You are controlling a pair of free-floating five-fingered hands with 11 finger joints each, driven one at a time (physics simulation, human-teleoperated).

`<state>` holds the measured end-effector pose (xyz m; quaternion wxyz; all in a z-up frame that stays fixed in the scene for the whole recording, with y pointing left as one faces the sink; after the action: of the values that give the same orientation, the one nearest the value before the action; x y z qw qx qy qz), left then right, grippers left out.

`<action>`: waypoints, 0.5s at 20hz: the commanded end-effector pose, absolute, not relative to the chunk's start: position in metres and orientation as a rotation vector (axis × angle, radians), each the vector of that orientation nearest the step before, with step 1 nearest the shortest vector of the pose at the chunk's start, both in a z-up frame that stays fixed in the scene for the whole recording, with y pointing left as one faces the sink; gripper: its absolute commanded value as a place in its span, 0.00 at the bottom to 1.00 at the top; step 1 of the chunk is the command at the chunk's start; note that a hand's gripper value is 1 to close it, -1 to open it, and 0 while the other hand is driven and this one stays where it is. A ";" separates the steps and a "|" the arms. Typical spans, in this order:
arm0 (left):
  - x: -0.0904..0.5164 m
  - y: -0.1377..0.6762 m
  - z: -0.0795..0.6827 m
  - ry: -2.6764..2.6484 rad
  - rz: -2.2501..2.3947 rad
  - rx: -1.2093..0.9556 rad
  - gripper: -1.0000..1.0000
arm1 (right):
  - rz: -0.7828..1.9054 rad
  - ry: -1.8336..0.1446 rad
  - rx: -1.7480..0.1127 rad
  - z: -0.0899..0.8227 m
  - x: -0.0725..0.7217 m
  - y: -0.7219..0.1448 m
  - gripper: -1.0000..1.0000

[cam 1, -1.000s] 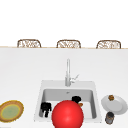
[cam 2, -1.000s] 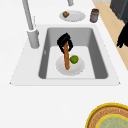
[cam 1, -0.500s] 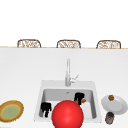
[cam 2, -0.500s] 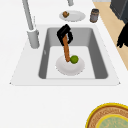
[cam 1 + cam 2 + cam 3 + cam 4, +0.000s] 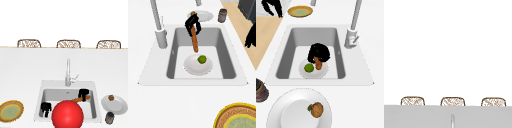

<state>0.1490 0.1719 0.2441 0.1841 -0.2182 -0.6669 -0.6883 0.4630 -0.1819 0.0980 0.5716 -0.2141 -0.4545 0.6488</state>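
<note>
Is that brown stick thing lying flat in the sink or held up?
Held up, tilted: the right hand grips the brown stick's top, its lower end slanting toward the white plate.

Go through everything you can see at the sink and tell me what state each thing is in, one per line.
right hand: shut on the brown stick, over the basin
brown stick: tilted, lower end down near the plate
left hand: hanging at the sink's front left
white plate in the sink: flat, holding a green ball
faucet: no water visible
white counter plate: holds a brown item
</note>
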 end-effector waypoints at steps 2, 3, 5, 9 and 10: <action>0.149 0.172 0.244 -1.880 -1.941 -0.615 0.50 | 1.470 -1.067 -0.504 0.125 0.462 -0.205 1.00; 0.149 0.172 0.244 -1.880 -1.941 -0.615 0.50 | 1.468 -1.066 -0.510 0.130 0.461 -0.209 1.00; 0.149 0.172 0.244 -1.880 -1.941 -0.615 0.50 | 1.461 -1.066 -0.512 0.139 0.459 -0.219 1.00; 0.149 0.172 0.244 -1.880 -1.941 -0.615 0.50 | 1.469 -1.074 -0.502 0.157 0.458 -0.241 1.00; 0.149 0.172 0.244 -1.880 -1.941 -0.615 0.50 | 1.469 -1.077 -0.500 0.162 0.457 -0.247 1.00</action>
<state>0.1490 0.1719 0.2441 0.1841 -0.2182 -0.6669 -0.6883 0.4585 -0.2309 0.1489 0.5719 -0.2134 -0.4578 0.6464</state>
